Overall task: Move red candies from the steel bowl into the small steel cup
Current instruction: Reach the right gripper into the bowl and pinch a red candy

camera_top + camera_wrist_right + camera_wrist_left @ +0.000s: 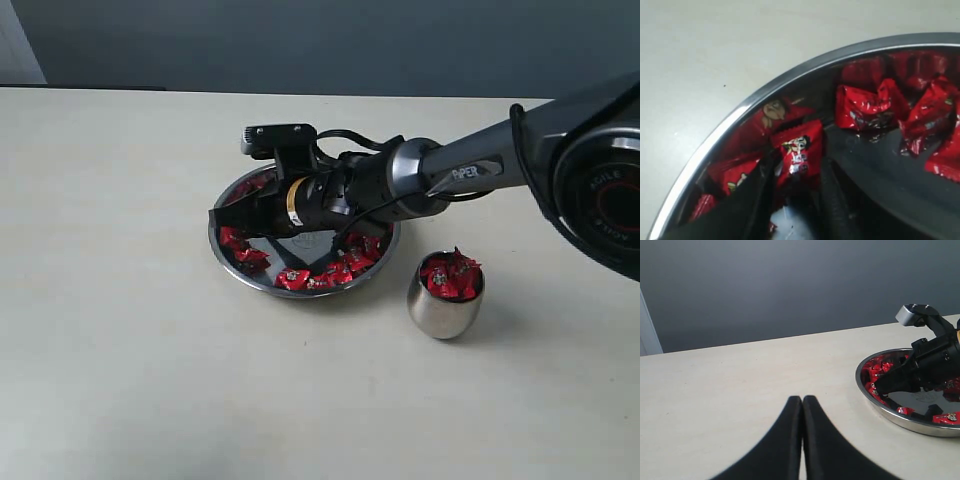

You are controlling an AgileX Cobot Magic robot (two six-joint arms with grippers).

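The steel bowl (262,284) lies mid-table with red candies (293,278) scattered round its edge. My right gripper (228,222) reaches down into the bowl's left side. In the right wrist view, the right gripper (799,167) has its two black fingers open around one red candy (800,147) close to the bowl's rim (740,112). More candies (865,107) lie beyond it. The small steel cup (445,312) stands upright to the right of the bowl, heaped with red candies (450,275). My left gripper (802,399) is shut and empty over bare table, left of the bowl (900,419).
The pale tabletop (120,330) spreads around the bowl and cup. The right arm (470,175) stretches from the right edge across the bowl's far rim. A dark wall (320,40) runs behind the table.
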